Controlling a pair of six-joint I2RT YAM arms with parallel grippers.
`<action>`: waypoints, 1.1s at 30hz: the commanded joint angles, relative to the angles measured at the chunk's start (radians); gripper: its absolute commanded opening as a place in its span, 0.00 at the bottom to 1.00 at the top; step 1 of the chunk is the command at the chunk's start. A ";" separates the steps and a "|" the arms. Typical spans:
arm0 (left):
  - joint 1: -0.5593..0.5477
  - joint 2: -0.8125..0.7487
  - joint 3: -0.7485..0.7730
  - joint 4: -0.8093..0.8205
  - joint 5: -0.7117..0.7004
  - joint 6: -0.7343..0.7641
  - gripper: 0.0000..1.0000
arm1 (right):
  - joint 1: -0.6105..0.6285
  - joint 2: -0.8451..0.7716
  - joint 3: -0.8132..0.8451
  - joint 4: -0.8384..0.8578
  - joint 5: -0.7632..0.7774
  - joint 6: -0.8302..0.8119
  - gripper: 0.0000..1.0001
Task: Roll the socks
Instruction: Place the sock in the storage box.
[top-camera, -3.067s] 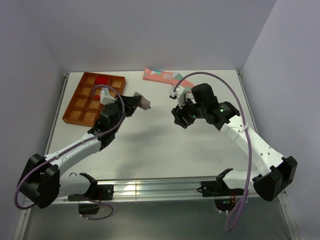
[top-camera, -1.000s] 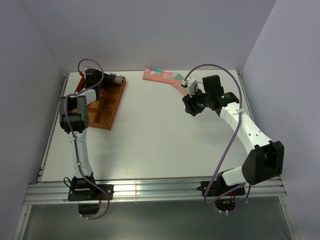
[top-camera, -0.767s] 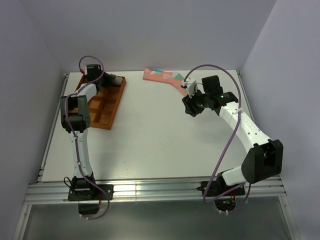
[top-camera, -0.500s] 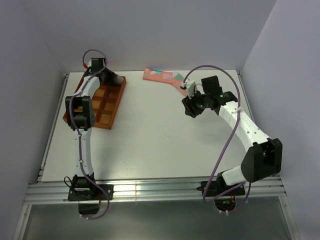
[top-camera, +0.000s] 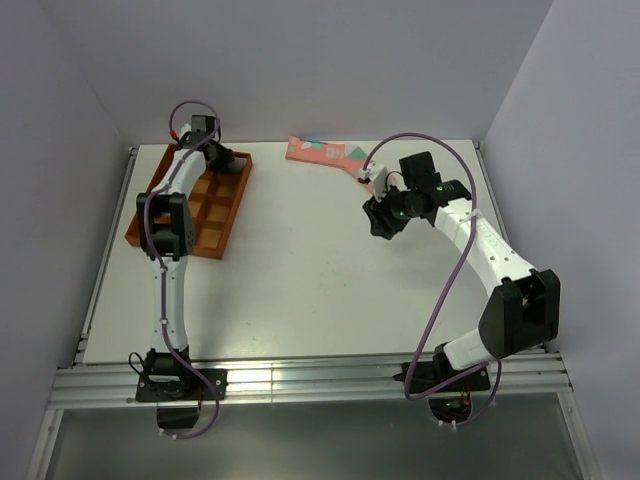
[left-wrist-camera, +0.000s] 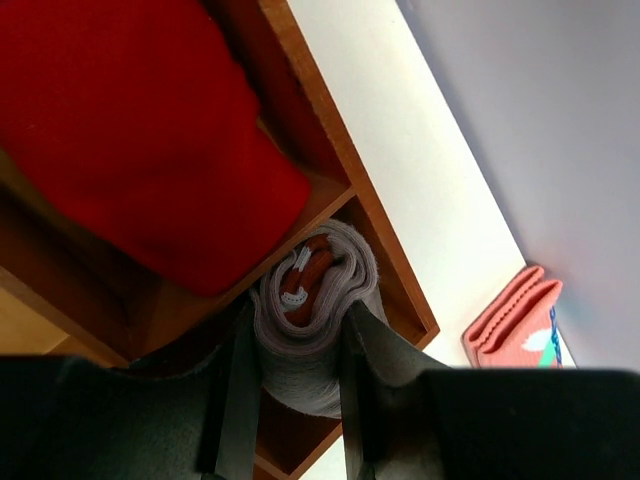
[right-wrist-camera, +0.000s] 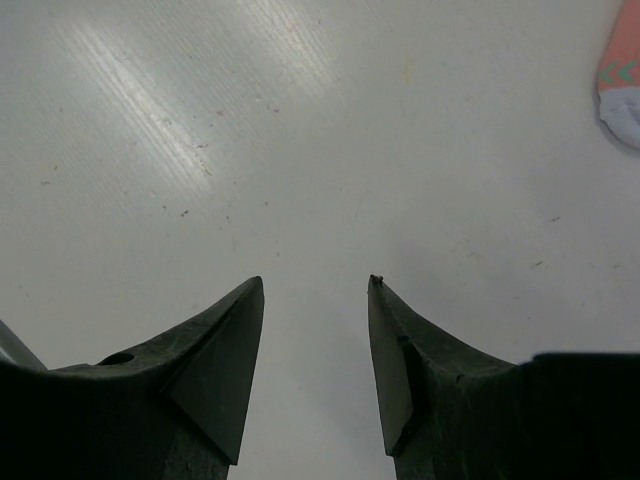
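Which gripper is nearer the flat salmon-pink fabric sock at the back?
Right. The right gripper hovers open by the salmon-pink sock; left gripper is far left at the brown tray, gripping a rolled grey sock.

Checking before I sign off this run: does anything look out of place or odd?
The salmon-pink sock lies flat and unrolled at the far edge of the table, unlike the red sock in the tray and the rolled grey sock gripped next to it. The tray also sits slightly crooked.
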 joint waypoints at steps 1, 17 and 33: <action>-0.005 0.064 0.039 -0.193 -0.116 -0.027 0.00 | -0.009 0.003 0.049 -0.025 -0.037 -0.017 0.53; -0.020 0.115 0.062 -0.253 -0.238 -0.162 0.00 | -0.009 0.021 0.046 -0.063 -0.054 -0.023 0.52; -0.023 -0.033 -0.065 -0.069 -0.218 -0.141 0.36 | -0.009 0.027 0.048 -0.055 -0.050 -0.024 0.51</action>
